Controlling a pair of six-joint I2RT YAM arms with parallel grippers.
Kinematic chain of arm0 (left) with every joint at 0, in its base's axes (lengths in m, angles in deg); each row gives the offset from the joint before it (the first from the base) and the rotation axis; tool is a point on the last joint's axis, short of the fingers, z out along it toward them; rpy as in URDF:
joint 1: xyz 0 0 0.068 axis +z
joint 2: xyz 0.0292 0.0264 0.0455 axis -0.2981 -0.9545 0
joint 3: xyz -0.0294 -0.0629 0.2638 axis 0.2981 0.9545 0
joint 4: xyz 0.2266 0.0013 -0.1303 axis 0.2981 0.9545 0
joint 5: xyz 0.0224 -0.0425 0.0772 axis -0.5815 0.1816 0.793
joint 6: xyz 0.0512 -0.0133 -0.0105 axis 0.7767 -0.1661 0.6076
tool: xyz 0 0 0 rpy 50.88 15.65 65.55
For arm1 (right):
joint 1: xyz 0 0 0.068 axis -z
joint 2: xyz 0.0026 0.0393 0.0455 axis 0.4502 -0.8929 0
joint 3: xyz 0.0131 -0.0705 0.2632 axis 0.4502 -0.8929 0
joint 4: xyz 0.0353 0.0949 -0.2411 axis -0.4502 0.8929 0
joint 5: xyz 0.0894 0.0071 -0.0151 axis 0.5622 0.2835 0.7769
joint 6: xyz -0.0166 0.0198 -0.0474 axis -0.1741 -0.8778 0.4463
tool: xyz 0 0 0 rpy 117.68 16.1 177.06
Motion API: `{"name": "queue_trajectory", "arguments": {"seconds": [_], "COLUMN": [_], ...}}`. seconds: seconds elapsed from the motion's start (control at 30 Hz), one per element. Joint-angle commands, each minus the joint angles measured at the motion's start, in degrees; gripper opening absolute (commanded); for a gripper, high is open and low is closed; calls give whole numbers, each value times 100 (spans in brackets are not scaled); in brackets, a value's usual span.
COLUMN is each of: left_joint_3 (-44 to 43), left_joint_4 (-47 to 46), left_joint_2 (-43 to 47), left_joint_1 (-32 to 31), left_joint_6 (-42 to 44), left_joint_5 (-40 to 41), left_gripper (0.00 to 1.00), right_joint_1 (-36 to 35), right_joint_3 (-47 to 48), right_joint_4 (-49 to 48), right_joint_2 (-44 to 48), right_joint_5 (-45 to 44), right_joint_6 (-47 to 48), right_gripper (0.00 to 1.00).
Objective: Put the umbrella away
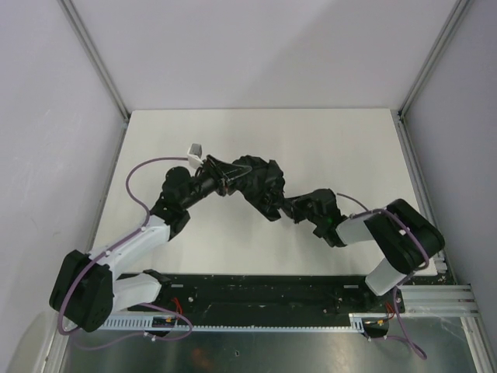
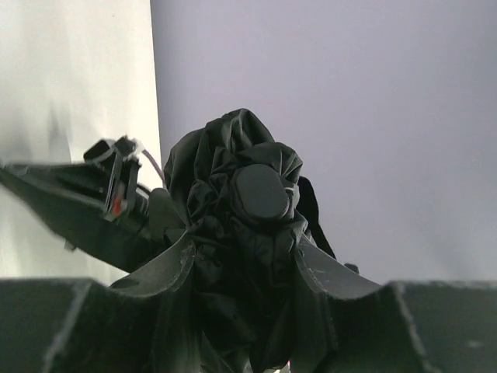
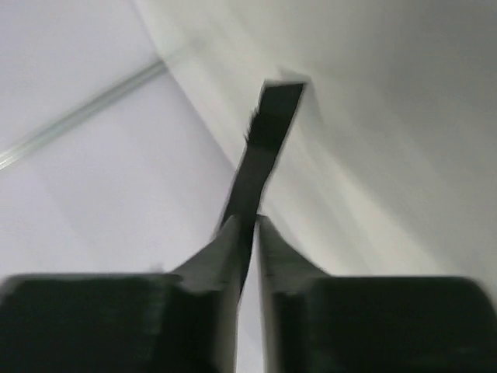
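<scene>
One crumpled black fabric umbrella (image 1: 260,180), rounded cap (image 2: 260,193), flat strap (image 3: 269,132).

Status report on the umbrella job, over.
Left gripper clamped on umbrella canopy. Right gripper pinching its strap. No obstruction seen.

Blocked between left gripper (image 1: 224,182) and right gripper (image 1: 290,208) by bunched umbrella (image 1: 260,183). Open beyond both sets of fingertips across white table (image 1: 334,140), up to rear wall (image 1: 264,54).

Umbrella (image 2: 233,233): crumpled matt blk cloth, faint sheen
</scene>
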Motion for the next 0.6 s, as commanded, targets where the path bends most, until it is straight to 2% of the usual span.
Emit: {"name": "queue_trajectory", "arguments": {"seconds": [0.0, 0.07, 0.2, 0.37, 0.47, 0.57], "left_joint_3": [320, 479, 1013, 1641, 1842, 1750], "left_joint_4": [-513, -515, -438, -423, -383, -455], "left_joint_2": [494, 617, 821, 852, 555, -114], "left_joint_1": [-39, -37, -66, -55, -47, 56], "left_joint_6": [-294, -206, -48, 247, 268, 435], "left_joint_5": [-38, -17, 94, 544, 824, 802], "left_gripper": [0, 0, 0, 0, 0, 0], "right_joint_1": [354, 551, 980, 1315, 1322, 1334], "right_joint_3": [399, 549, 787, 1302, 1627, 2025], "right_joint_4": [-1527, -1937, -2391, -2448, -2749, -3222], "right_joint_2": [-563, -833, -1104, -1431, -1922, -2570], "right_joint_5": [-61, 157, 519, 917, 872, 922], "right_joint_6": [507, 822, 1563, 2401, 2874, 3054], "right_gripper": [6, 1, 0, 0, 0, 0]}}
